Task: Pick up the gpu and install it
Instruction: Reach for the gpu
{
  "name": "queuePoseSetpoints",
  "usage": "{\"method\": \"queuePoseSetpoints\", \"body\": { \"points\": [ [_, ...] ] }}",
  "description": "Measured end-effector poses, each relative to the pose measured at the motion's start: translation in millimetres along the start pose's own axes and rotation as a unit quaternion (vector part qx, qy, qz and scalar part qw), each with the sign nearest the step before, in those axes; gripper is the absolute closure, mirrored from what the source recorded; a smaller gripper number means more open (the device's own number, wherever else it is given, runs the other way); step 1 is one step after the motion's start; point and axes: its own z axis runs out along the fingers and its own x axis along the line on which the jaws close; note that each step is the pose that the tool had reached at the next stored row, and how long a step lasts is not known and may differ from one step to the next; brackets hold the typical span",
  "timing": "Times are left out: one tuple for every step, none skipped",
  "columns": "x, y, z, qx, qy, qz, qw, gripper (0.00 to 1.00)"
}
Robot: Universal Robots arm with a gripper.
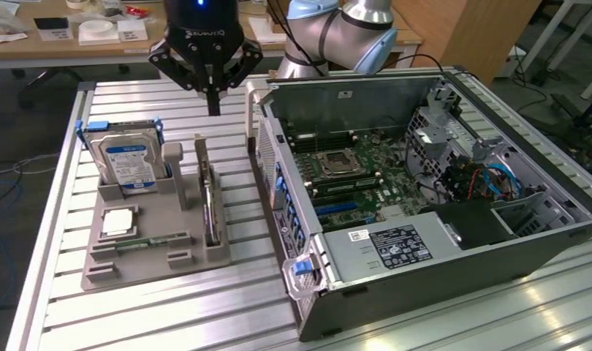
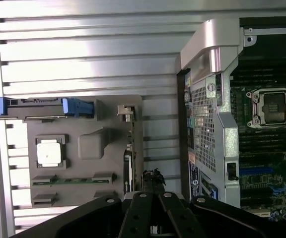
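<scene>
Exterior view: the black linkage-fingered gripper (image 1: 215,102) hangs tips-down, pinched shut on nothing, over the ribbed aluminium table (image 1: 159,314).
The wrist stands near vertical, its tip near the far end of the gpu (image 1: 210,197) and apart from it. The gpu is a thin dark card set on edge in the grey moulded holder (image 1: 140,263). A narrow strip of bare table separates the holder from the open black computer case (image 1: 423,292). The holder carries one gpu, one blue-labelled hard drive (image 1: 128,162), one silvery square processor (image 1: 118,221) and one green memory stick (image 1: 145,243).

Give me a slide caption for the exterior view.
Shut gripper hovers near the gpu, which stands on edge in the grey holder beside the open computer case.
</scene>
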Motion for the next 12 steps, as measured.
{"method": "queuePoseSetpoints", "body": {
  "points": [
    [0.6, -0.5, 0.0, 0.0000, 0.0000, 0.000, 1.0000, 0.89],
    [1.3, -0.9, -0.1, 0.0000, 0.0000, 0.000, 1.0000, 0.89],
    [2.0, -1.1, -0.1, 0.0000, 0.0000, 0.000, 1.0000, 0.89],
    [2.5, -1.4, -0.1, 0.0000, 0.0000, 0.000, 1.0000, 0.89],
    [3.0, -1.7, -0.1, 0.0000, 0.0000, 0.000, 1.0000, 0.89],
    [3.5, -2.0, -0.1, 0.0000, 0.0000, 0.000, 1.0000, 0.89],
    [3.8, -2.2, -0.2, 0.0000, 0.0000, 0.000, 1.0000, 0.89],
    [4.1, -2.4, -0.2, 0.0000, 0.0000, 0.000, 1.0000, 0.89],
    [4.3, -2.5, -0.2, 0.0000, 0.0000, 0.000, 1.0000, 0.89],
    [4.5, -2.7, -0.2, 0.0000, 0.0000, 0.000, 1.0000, 0.89],
    [4.7, -3.0, -0.2, 0.0000, 0.0000, 0.000, 1.0000, 0.89],
    [5.0, -3.3, -0.2, 0.0000, 0.0000, 0.000, 1.0000, 0.89]
  ]
}}
